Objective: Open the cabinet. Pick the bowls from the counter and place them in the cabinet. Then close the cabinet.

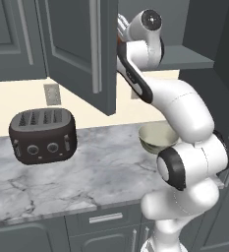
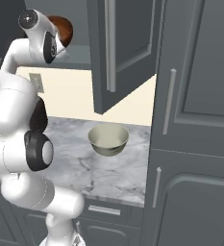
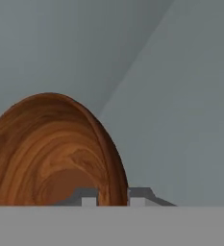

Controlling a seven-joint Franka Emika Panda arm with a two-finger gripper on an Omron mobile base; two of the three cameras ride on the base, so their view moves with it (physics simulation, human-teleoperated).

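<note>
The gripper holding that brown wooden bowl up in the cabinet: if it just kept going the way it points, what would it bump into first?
Most likely the cabinet's grey inner wall. The gripper is shut on the rim of the wooden bowl, and plain grey cabinet surfaces lie ahead of it. How far off they are is hard to judge.

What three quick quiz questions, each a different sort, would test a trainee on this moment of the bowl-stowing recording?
1. True or false: the gripper is shut on the wooden bowl's rim.
2. Where is the cream-green bowl? A) on the counter B) on the cabinet shelf C) on the toaster
3. Fill in: the cabinet door stands ____.

Key: 1 true; 2 A; 3 open.
</note>
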